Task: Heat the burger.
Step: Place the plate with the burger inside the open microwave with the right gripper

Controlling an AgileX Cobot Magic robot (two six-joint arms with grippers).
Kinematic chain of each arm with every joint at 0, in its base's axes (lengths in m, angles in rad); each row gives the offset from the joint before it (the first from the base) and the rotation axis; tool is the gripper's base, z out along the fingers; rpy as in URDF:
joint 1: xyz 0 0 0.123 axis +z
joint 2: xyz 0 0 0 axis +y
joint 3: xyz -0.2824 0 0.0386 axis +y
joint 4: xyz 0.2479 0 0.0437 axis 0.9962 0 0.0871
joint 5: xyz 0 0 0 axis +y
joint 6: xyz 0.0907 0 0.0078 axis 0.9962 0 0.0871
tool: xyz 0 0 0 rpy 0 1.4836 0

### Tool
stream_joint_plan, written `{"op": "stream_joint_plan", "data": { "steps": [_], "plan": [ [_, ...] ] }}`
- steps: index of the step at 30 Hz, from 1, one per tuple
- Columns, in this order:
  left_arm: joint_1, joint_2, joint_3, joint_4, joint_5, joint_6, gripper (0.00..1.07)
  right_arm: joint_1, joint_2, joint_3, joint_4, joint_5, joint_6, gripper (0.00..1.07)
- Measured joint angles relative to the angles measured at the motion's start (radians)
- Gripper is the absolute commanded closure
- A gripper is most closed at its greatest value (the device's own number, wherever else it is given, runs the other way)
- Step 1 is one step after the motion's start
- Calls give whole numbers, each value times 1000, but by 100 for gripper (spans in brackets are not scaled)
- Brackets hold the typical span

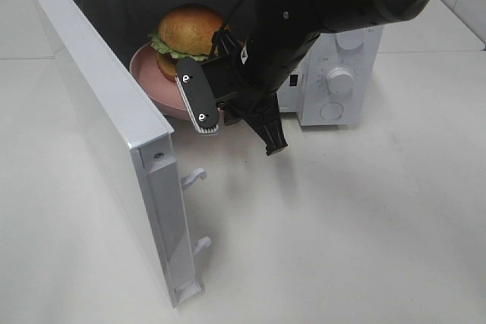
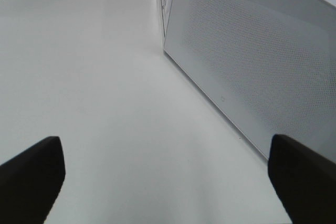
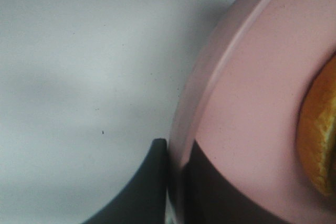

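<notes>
One burger [image 1: 190,29], glossy bun over green lettuce, sits on a pink plate [image 1: 148,73] in the mouth of a white microwave [image 1: 345,5], whose door [image 1: 99,111] is swung wide. Right end effector [image 3: 176,184]: fingers pinched on the plate's rim, one on each side. Left end effector [image 2: 164,148]: fingers spread wide, holding nothing, above the white bench [image 2: 94,77] and facing the door's outer face. Control panel [image 1: 342,73]: dial markings too small to read.

White microwave [image 1: 339,81] on white table [image 1: 342,225]
</notes>
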Motion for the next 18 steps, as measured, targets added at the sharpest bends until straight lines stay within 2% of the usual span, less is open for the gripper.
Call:
{"op": "stream_joint_plan", "data": {
  "steps": [18],
  "plan": [
    [0, 0, 0, 0, 0, 0, 9, 0, 106, -177, -26, 100, 127, 107]
  ]
}}
